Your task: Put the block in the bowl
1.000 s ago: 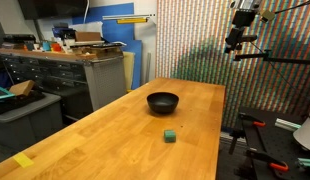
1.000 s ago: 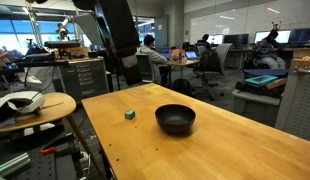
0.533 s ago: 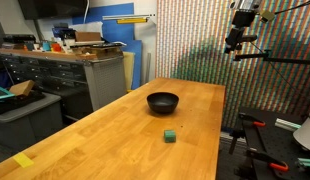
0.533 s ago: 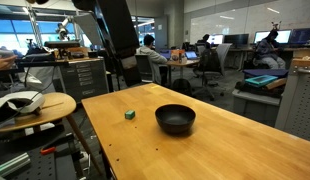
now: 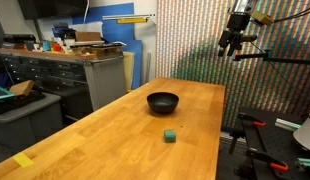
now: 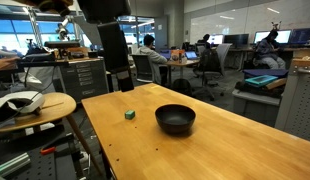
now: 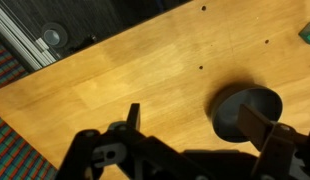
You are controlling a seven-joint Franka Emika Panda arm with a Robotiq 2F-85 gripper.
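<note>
The small teal-green block sits on the wooden table a short way in front of the black bowl. Both exterior views show them apart; in the second, the block lies to the left of the bowl. My gripper hangs high above the table. In the wrist view the gripper is open and empty, with the bowl below near its right finger. The block shows at the right edge.
A flat yellow piece lies at the near corner of the table. Cabinets with clutter stand beside it. A round side table and office desks are nearby.
The arm has shifted a little: in an exterior view the gripper moved slightly left and tilted. Block and bowl have not moved.
</note>
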